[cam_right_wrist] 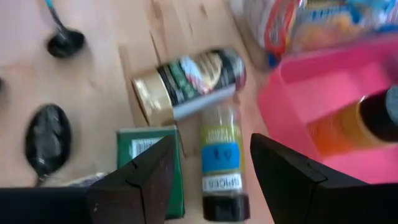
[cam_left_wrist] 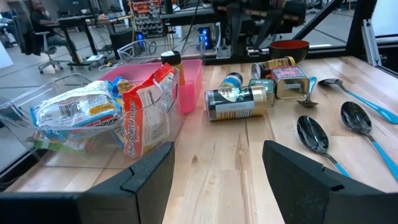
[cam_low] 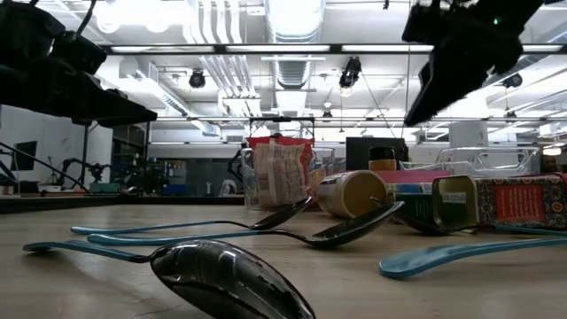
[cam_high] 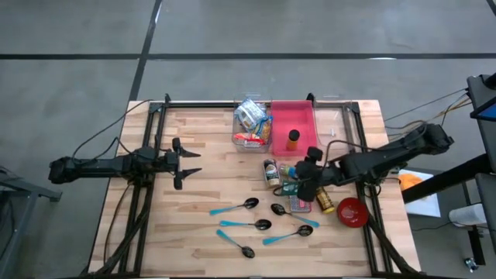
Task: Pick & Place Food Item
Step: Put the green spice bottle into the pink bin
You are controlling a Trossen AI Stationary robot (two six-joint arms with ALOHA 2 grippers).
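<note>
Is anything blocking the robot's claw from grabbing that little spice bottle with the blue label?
Nothing visible does. The right gripper hangs open right over the spice bottle, with bare air between. A gold-lidded jar and a green tin lie close beside the bottle, so the fingers have tight room.

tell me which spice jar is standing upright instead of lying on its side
The orange jar with the dark cap, standing alone inside the pink bin. The other jars, such as the gold-lidded one and the blue-labelled one, lie flat on the table.
</note>
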